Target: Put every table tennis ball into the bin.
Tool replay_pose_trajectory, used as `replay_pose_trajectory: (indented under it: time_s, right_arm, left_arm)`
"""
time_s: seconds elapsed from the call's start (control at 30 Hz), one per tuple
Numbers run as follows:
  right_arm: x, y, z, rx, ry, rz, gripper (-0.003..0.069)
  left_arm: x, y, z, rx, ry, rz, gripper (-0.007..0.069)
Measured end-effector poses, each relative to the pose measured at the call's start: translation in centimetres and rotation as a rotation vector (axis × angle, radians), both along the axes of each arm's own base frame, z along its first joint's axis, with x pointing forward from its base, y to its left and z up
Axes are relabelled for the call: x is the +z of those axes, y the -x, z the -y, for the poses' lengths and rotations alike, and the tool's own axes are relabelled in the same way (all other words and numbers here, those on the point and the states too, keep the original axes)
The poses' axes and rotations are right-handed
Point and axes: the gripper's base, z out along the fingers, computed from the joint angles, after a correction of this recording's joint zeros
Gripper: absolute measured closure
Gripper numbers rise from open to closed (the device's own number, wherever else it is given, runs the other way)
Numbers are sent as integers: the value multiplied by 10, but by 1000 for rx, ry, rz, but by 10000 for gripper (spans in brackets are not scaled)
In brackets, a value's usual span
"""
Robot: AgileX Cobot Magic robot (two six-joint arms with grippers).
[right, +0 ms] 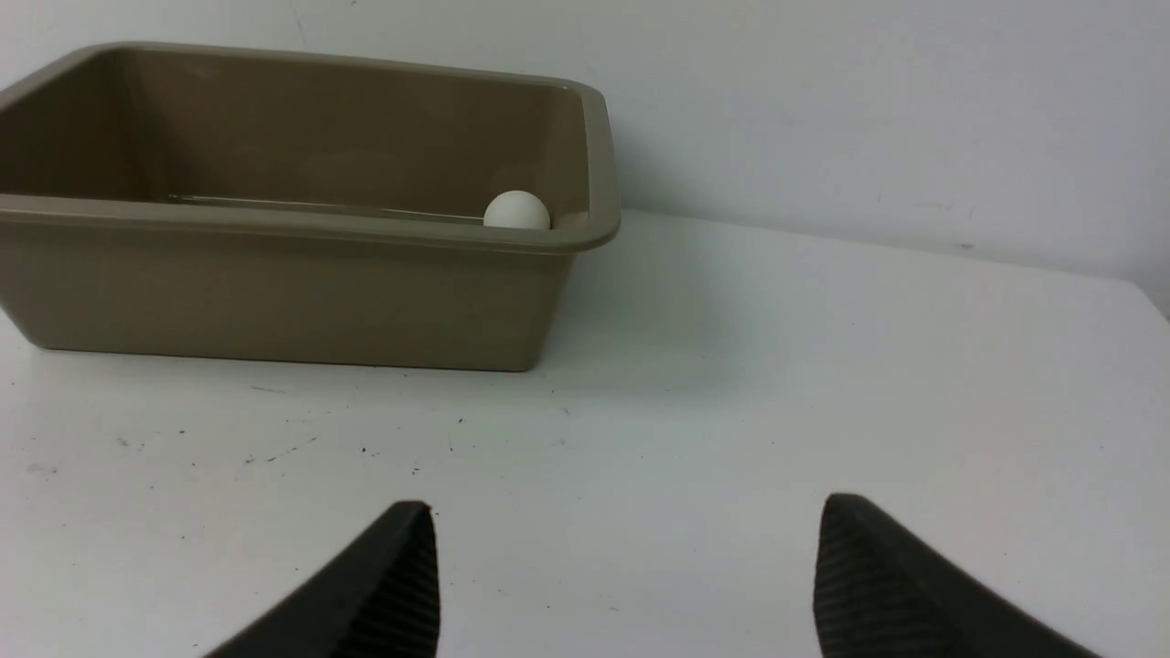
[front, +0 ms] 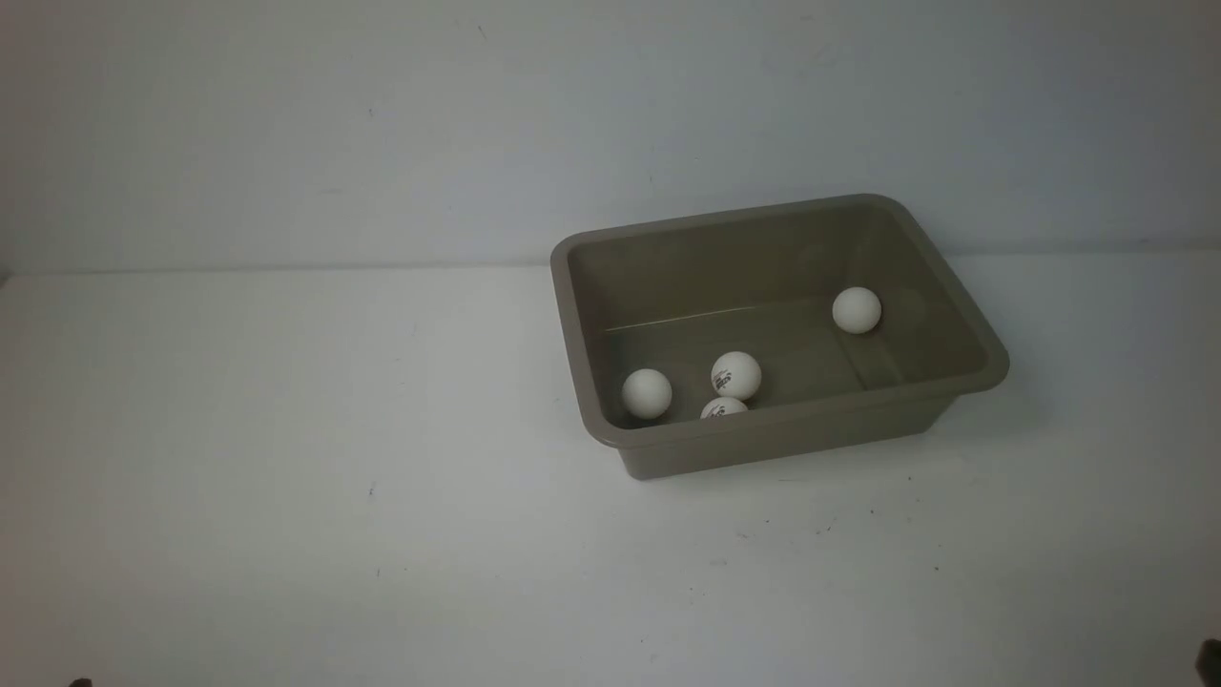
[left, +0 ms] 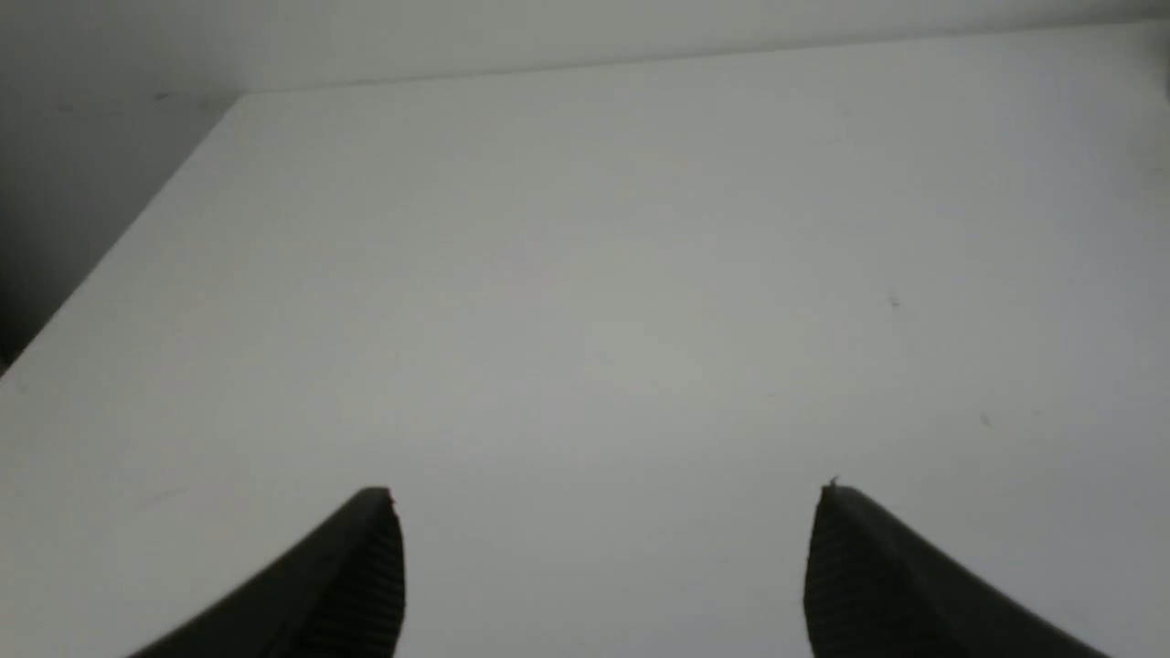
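Both grippers, left (left: 608, 493) and right (right: 626, 503), stand spread and empty over bare table (front: 286, 477); ahead of the right one, the bin (front: 792, 434) holds all four balls (front: 736, 374), so nothing appears left.

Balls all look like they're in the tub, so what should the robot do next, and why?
Probably nothing more than rest both arms: all four balls lie inside the tub, and both pairs of fingers are open and empty.
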Motion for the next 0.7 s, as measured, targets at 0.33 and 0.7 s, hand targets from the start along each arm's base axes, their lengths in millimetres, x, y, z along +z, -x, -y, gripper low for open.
replay_pose_trajectory:
  time_s: [0.33,0.7]
  right_arm:
    - [0,0,0,0,1,-1,158]
    - [0,0,0,0,1,-1,158]
  left_arm:
    - [0,0,1,-19,-6,0,93]
    - [0,0,1,-19,-6,0,93]
